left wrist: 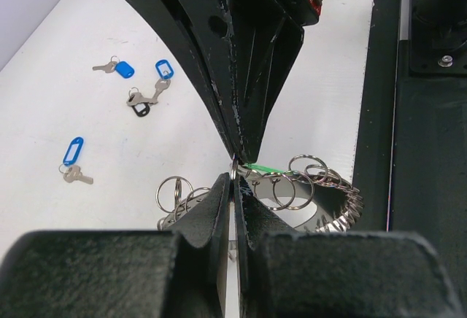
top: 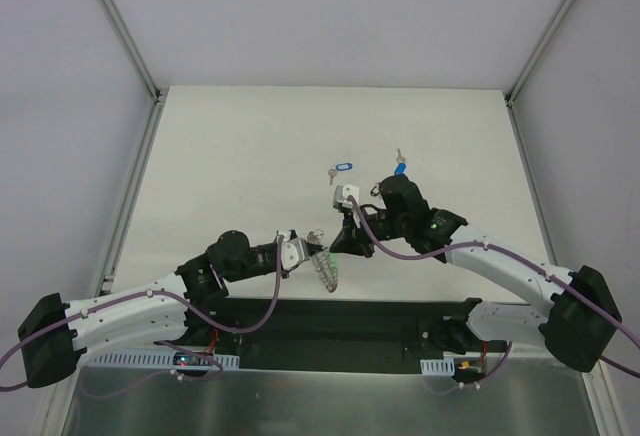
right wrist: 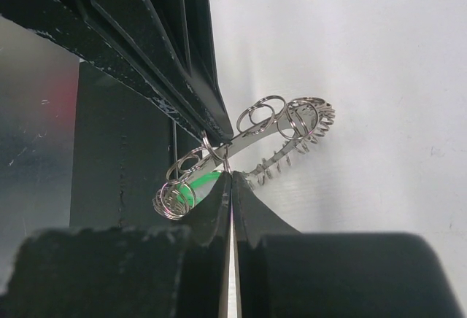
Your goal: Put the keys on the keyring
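Observation:
The keyring (top: 328,271) is a grey band with small split rings and a toothed fringe, held above the table's near edge. It also shows in the left wrist view (left wrist: 332,205) and the right wrist view (right wrist: 292,125). My left gripper (top: 311,249) (left wrist: 233,181) is shut on one of its split rings. My right gripper (top: 337,247) (right wrist: 230,176) is shut tip to tip against it, pinching the green-tagged key (left wrist: 264,166) (right wrist: 191,191) at the ring. Three blue-tagged keys (left wrist: 125,68) (left wrist: 164,68) (left wrist: 73,150) lie on the table; two of them show from above (top: 342,168) (top: 400,167).
A key with a black tag (left wrist: 140,110) lies among the blue ones. The black base rail (top: 350,316) (left wrist: 423,150) runs along the near edge just under the keyring. White enclosure walls stand at the left, right and back.

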`<state>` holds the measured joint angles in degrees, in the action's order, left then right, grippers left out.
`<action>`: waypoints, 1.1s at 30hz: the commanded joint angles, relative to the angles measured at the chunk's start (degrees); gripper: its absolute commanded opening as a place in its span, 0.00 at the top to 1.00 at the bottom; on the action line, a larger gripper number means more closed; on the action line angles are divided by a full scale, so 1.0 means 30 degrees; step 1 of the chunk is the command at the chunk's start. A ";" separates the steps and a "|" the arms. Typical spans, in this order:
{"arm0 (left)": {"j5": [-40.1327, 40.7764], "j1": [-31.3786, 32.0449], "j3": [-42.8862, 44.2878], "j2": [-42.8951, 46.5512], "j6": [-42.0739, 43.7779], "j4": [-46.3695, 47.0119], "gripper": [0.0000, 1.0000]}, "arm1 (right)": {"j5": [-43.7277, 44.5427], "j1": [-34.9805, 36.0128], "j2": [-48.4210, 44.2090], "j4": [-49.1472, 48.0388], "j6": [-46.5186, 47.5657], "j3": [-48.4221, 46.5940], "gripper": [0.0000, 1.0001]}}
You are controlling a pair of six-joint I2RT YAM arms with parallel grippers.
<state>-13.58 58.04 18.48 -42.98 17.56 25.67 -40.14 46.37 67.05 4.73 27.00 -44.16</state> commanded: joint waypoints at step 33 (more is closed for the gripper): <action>0.2008 -0.0187 -0.0887 0.0499 0.0269 0.4041 1.00 | 0.4853 -0.0427 -0.2015 0.0415 -0.1853 0.0570 0.81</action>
<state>-9.78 58.02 15.05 -41.60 17.54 34.50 -29.80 45.34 63.64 7.77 22.48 -43.18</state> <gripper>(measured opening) 0.009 0.184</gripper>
